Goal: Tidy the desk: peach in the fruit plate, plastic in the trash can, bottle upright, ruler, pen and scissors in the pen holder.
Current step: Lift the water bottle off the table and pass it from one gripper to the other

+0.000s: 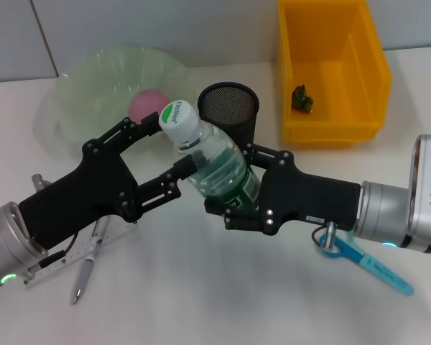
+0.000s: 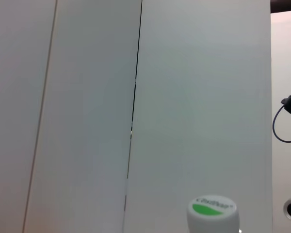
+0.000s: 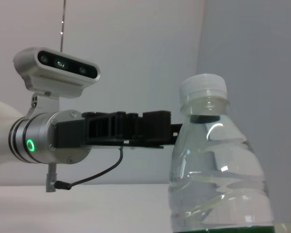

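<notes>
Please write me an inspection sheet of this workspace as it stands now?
Surface: white desk.
Job's things: bottle tilted in the air; peach in fruit plate; plastic in yellow trash can; ruler, pen, scissors on the desk; mesh pen holder.
Clutter: nothing seen.
Grippers: right gripper clamps the bottle's body; left gripper at its neck, open.
Cables: thin black one under the left wrist.
Surroundings: pale wall panels.

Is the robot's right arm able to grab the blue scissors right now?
Probably not yet. The right tool is shut on the water bottle, and the blue scissors lie under that arm's wrist, behind the tool. It would need to let go and pull back first.
</notes>
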`<state>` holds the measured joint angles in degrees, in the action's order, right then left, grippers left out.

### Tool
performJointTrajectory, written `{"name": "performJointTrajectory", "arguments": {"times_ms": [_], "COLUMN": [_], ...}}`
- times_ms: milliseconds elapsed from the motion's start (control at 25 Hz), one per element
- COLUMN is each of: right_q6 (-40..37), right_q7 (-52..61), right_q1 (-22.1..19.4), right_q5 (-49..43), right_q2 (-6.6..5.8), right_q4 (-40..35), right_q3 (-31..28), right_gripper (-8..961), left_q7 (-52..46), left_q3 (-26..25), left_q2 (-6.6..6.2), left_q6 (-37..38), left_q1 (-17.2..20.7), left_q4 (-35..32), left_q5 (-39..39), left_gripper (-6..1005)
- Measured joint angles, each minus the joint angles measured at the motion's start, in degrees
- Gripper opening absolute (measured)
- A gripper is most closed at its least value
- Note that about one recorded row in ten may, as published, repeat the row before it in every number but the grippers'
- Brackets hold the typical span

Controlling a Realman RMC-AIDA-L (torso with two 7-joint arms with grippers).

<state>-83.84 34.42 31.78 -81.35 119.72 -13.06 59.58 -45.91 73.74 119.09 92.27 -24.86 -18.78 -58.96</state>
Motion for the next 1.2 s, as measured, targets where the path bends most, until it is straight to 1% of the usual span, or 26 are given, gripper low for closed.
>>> {"name": "performJointTrajectory", "arguments": {"times_ms": [280, 480, 840, 880, 960, 1200], "right_q6": [0.34, 0.48, 0.53, 0.53, 0.53, 0.53], "right_q7": [-1.87, -1.89, -1.91, -1.90, -1.90, -1.90], "right_q1": [1.69, 2.39, 2.67, 2.67, 2.67, 2.81], "right_q5": [-0.05, -0.17, -0.41, -0.42, -0.43, -0.47], "right_q2": [0.09, 0.11, 0.18, 0.18, 0.18, 0.16], "right_q4": [2.75, 3.37, 3.73, 3.80, 3.85, 3.92], "right_q3": [0.01, 0.01, 0.01, 0.03, 0.05, 0.16], "right_gripper": [771, 772, 772, 773, 773, 773], "left_q7": [0.03, 0.03, -0.33, -0.11, -0.10, -0.57], "left_q3": [0.01, 0.10, 0.49, 0.52, 0.53, 0.84], "left_q2": [0.00, 0.00, 0.00, 0.00, 0.00, 0.00], "left_q6": [0.73, 1.35, 1.37, 1.41, 1.49, 1.27], "left_q1": [-0.01, -0.32, -0.70, -0.71, -0.72, -1.06], "left_q4": [0.15, 0.24, 0.45, 1.76, 2.13, 2.28], "left_q5": [0.23, 0.34, 0.48, 2.68, 3.44, 3.53], "left_gripper": [734, 733, 732, 732, 731, 730]}}
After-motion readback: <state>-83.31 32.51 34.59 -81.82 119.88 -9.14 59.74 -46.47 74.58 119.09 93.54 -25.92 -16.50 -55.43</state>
